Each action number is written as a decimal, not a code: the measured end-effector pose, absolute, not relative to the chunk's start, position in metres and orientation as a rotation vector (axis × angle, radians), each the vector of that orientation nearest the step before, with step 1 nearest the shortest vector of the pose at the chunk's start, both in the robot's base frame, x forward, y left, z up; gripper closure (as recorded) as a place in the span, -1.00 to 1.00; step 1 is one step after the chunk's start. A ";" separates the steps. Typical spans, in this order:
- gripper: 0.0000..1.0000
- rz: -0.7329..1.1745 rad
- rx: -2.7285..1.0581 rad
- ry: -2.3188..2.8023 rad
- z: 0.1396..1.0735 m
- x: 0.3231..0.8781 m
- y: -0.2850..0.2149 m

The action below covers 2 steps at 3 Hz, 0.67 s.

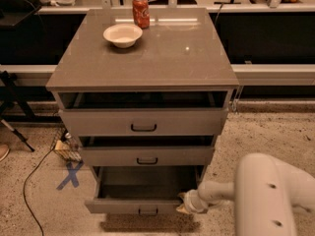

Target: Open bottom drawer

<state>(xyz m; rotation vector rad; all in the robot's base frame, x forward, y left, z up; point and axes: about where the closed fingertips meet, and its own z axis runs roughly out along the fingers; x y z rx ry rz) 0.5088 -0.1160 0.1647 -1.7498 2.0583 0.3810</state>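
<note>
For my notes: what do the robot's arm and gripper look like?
The arm is a bulky, rounded cream-white shell with two small dark holes, narrowing to a slim white tube. The gripper, at the right end of the bottom drawer, is small and pale with tan patches. No cables or markings show.

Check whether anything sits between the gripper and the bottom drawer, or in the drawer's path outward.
Nothing visible. The gripper is right at the front's right end on the bottom drawer, and the floor ahead of it shows only shadow.

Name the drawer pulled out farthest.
The bottom drawer, its inside showing, with the gripper at its front right corner; the middle drawer and top drawer are barely out.
</note>
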 end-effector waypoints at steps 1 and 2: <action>1.00 0.399 -1.738 2.049 0.165 0.499 -0.117; 1.00 0.399 -1.738 2.049 0.165 0.499 -0.117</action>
